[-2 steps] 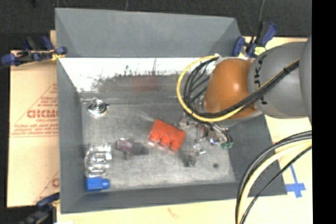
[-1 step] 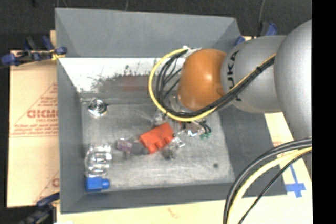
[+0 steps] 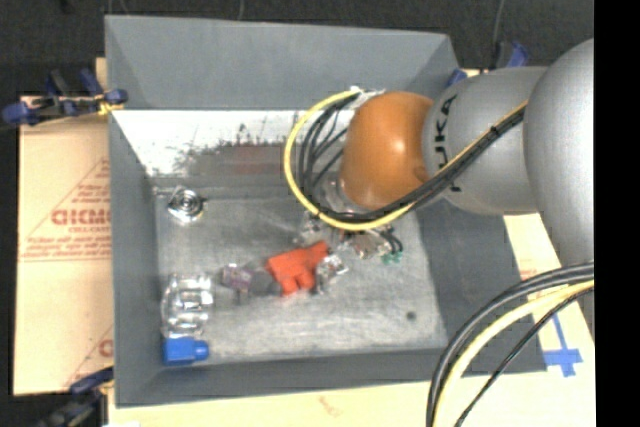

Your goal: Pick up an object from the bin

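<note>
I cannot tell my jaws' grip; they sit mid-bin (image 3: 380, 320) beside the orange block (image 3: 292, 270), bare floor near and right.

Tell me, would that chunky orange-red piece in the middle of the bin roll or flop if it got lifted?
The orange-red piece looks blocky with flat faces, so it would probably slide rather than roll. It seems to be moulded plastic, so it is likely stiff and light. A small greyish thing lies close beside it and might get nudged too.
</note>
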Motion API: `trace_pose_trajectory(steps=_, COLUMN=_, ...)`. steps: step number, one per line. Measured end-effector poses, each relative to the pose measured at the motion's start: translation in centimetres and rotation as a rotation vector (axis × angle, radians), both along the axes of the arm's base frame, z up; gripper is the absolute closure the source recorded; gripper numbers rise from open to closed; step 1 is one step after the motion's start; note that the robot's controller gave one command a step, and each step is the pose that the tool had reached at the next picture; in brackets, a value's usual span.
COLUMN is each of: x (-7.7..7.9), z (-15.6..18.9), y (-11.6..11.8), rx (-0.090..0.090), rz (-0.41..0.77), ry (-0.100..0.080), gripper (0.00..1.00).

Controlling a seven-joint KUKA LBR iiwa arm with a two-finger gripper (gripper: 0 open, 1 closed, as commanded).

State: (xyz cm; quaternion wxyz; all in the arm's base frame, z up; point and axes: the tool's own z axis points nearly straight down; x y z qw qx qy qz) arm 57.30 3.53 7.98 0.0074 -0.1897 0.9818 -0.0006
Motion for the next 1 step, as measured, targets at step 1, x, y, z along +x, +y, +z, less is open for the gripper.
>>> trace_pose_trajectory(steps=1, x=0.46, z=12.8, y=0.67, rx=-0.002, rz=0.03, ry=0.002, gripper=1.0)
